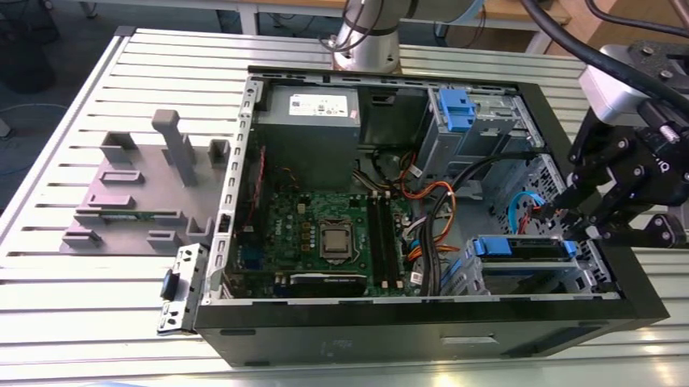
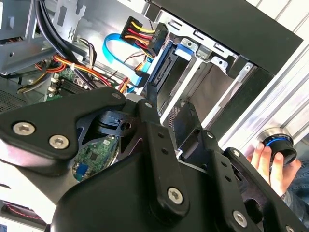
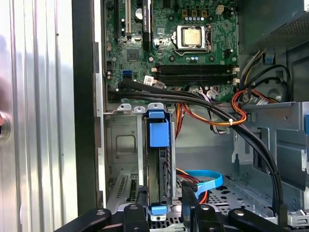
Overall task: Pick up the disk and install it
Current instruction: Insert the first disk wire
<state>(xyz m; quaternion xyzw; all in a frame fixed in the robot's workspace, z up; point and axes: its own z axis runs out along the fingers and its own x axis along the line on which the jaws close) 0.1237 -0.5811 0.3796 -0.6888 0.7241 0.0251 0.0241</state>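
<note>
Gripper at the drive bay, disk seated on edge in the case.

In the first wrist view, the gripper (image 3: pixel 166 205) sits at lower centre, fingers apart, one either side of the disk's (image 3: pixel 159 159) blue bracket (image 3: pixel 159 133). The disk stands in its bay (image 3: pixel 123 145), mid-frame; the motherboard (image 3: pixel 178 43) lies beyond, top of frame. The disk looks rigid, dense and shock-sensitive; the bracket edges seem the safest hold. A hand (image 2: pixel 270 166) rests lower right in the second wrist view.
</note>
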